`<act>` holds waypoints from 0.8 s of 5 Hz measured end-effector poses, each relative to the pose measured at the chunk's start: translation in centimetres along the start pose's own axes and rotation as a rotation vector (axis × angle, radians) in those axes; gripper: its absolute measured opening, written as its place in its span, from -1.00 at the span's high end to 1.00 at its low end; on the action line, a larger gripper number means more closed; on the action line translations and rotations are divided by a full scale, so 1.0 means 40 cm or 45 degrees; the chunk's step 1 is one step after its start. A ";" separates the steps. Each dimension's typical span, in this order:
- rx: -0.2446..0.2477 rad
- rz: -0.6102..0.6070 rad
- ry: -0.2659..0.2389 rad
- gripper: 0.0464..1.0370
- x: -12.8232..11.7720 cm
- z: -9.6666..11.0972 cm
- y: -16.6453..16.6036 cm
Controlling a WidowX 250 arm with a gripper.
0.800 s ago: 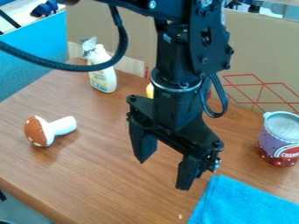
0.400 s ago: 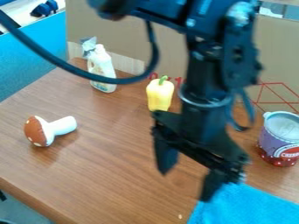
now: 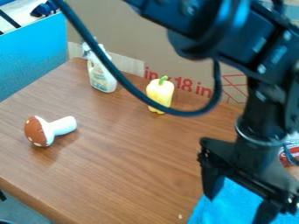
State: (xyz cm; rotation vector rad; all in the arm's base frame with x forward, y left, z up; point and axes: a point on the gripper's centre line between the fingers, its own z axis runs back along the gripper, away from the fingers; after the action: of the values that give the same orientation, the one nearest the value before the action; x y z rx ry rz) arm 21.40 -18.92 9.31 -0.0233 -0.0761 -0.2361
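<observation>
Gripper (image 3: pixel 238 208), pincer spread wide, hangs over the blue cloth (image 3: pixel 205 215) at the lower right of the view. Red-labelled can (image 3: pixel 290 154) shows partly behind the arm. Yellow pepper (image 3: pixel 159 92) stands upright toward the back of the wooden table (image 3: pixel 128 157), near a white bottle (image 3: pixel 100 78); brown-capped toy mushroom (image 3: pixel 48 130) lies on its side, well apart at left.

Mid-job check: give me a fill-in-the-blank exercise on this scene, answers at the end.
The pincer hangs over a blue ____. The toy mushroom lies on its ____. The pepper is coloured ____. Left of it in the picture stands a spray ____.

Missing words: cloth; side; yellow; bottle.
</observation>
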 end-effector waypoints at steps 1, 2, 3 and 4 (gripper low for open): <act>0.024 0.021 -0.001 -0.93 0.018 -0.033 -0.035; -0.004 0.059 0.043 -0.93 0.029 -0.077 -0.061; -0.012 0.079 0.074 -0.93 0.039 -0.117 -0.076; 0.035 0.078 0.090 -0.93 0.057 -0.147 -0.069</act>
State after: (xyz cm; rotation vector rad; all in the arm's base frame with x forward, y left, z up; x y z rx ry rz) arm 23.39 -22.33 3.66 0.0098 -0.0080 -0.1744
